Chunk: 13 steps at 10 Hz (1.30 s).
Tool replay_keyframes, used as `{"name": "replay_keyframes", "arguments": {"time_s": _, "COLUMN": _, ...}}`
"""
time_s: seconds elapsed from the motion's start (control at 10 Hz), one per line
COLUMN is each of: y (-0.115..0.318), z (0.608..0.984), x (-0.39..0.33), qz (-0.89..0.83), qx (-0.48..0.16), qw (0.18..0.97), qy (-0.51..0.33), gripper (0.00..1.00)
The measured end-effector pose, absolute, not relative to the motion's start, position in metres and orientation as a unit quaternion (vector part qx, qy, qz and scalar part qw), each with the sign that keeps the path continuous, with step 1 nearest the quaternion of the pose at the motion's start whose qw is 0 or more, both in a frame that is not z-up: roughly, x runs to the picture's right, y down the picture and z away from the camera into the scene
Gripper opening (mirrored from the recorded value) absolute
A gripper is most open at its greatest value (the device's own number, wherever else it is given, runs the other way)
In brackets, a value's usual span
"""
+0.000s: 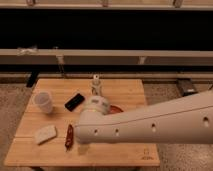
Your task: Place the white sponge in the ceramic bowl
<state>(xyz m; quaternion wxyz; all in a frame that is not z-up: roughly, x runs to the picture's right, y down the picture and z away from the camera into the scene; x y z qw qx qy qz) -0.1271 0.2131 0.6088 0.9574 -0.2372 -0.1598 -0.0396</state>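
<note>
The white sponge lies flat on the wooden table near its front left corner. The ceramic bowl is almost wholly hidden behind my white arm; only a red sliver of its rim shows. My gripper is at the end of the arm, well above the table's front middle. It is to the right of the sponge and just right of a red pepper-like thing. It holds nothing that I can see.
A white round cup stands at the left. A black phone-like slab lies near the middle. A small bottle stands at the back. A dark wall and a rail run behind the table.
</note>
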Motion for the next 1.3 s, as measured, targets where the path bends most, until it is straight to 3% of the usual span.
{"name": "replay_keyframes", "arguments": {"time_s": 0.3, "y": 0.245, "z": 0.582, "x": -0.207, "qz": -0.144, "qx": -0.225, "qw": 0.945, "qy": -0.191, "gripper": 0.80}}
{"name": "replay_keyframes", "arguments": {"time_s": 0.6, "y": 0.261, "z": 0.579, "x": -0.277, "qz": -0.213, "qx": -0.213, "qw": 0.931, "qy": -0.205, "gripper": 0.80}}
{"name": "replay_keyframes", "arguments": {"time_s": 1.3, "y": 0.223, "z": 0.643, "x": -0.331, "qz": -0.218, "qx": -0.219, "qw": 0.935, "qy": -0.175, "gripper": 0.80}}
